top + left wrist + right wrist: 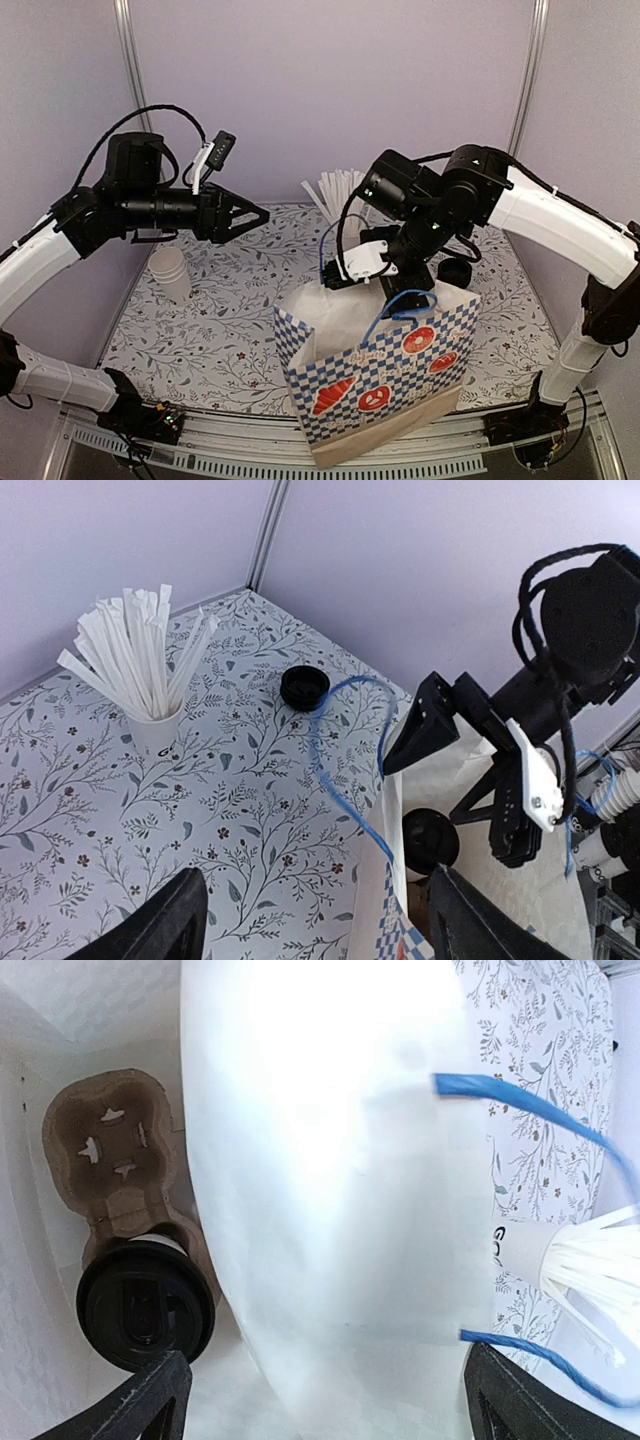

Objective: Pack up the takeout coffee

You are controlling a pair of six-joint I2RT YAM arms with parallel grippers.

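The takeout coffee (145, 1305), a small white paper cup under a round black plastic lid, stands upright in one pocket of a brown moulded-pulp carrier (100, 1145). The carrier lies at the bottom of the blue-and-white checked paper bag (375, 375), which sits at 6 o'clock on the floral-printed worktop (230, 330).

In the right wrist view the cup's long axis points straight up at the lens, so only the lid shows. It sits at 8 o'clock, below the right tool (325, 1365) and just beyond its left-hand finger. That tool is spread wide and grips nothing. The bag's white inner wall rises between its two fingers, with the blue cord handles (520, 1100) off at 3 o'clock.

The right arm is plainly the nearer one. The left tool (315, 880), also spread and empty, hangs well apart at 9 o'clock, higher than the bag's mouth. I judge the packing largely done, and the next move belongs to the left arm.

From above, the right arm and the bag's rim hide the cup entirely, and its paper side and lettering show in no view. The glare-bleached wall makes it hard to tell whether the fingers touch it.
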